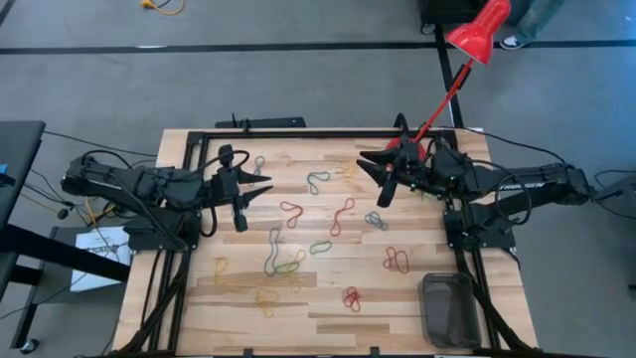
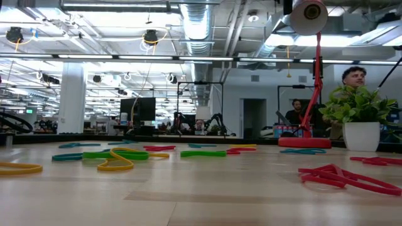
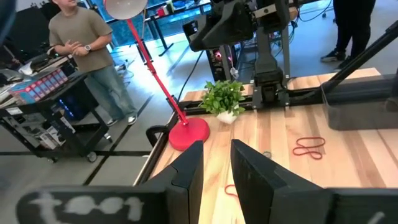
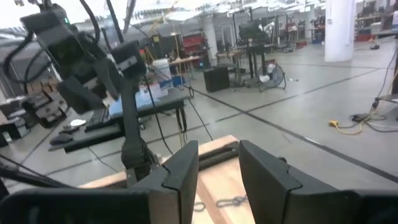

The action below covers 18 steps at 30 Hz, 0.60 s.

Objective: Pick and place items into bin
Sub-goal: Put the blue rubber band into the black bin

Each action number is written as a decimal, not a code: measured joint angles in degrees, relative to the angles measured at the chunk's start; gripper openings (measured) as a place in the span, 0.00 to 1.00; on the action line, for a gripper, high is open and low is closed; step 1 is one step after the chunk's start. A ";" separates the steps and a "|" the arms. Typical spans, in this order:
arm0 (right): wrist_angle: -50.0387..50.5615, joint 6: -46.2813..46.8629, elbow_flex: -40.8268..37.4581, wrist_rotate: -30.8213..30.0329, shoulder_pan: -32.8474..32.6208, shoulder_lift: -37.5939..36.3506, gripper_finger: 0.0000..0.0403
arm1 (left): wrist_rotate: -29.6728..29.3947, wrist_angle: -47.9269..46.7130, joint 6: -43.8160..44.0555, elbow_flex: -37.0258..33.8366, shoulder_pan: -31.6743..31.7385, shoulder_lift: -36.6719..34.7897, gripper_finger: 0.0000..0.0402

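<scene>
high view – bin (image 1: 449, 309) holds no bands (image 1: 343, 215); left claw (image 1: 252, 195) and right claw (image 1: 375, 171) gape.

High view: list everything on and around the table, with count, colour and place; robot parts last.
rubber band loops: many; red, blue, green, yellow, grey; scattered across table middle.
bin: one, dark grey translucent, table's near right corner, looks empty.
table: one, light wood.
desk lamp: one, red, far right edge.
potted plant: one, green, beside lamp base.
left end effector: open, raised, table's left.
right end effector: open, raised, far right.
</scene>
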State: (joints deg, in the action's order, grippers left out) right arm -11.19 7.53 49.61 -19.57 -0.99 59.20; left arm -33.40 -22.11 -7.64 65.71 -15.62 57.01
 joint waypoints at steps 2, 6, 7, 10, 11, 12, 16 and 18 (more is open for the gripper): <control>0.35 -0.26 -0.11 -0.17 0.29 1.00 0.27 | -0.64 -0.01 -0.42 0.00 0.00 0.00 0.18; 0.14 4.23 -0.09 -0.01 0.95 4.20 0.27 | -1.86 -0.02 -0.63 0.00 0.01 0.00 0.18; -0.29 4.68 -0.09 -0.03 0.97 5.12 0.27 | -2.04 -0.02 -0.63 0.00 0.04 0.00 0.18; -3.13 4.63 -0.07 0.00 2.03 8.76 0.27 | -5.10 -0.02 -0.64 0.00 0.04 0.00 0.18; -4.15 4.72 -0.11 0.07 2.62 9.86 0.27 | -6.37 -0.02 -0.65 0.00 0.04 0.00 0.18; -5.37 5.38 -0.05 0.13 3.30 10.82 0.27 | -7.88 -0.04 -0.66 0.00 0.04 0.00 0.18; -3.02 6.84 4.16 3.70 6.76 13.12 0.27 | -16.33 -0.46 -1.78 0.00 0.31 -0.95 0.18; 2.61 5.42 7.82 8.59 8.74 13.41 0.27 | -19.21 -0.74 -3.37 0.00 1.47 -1.72 0.18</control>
State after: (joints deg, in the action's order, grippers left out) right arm -8.58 12.95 57.43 -10.98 7.75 72.61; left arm -52.61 -22.84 -11.01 65.71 -14.15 55.30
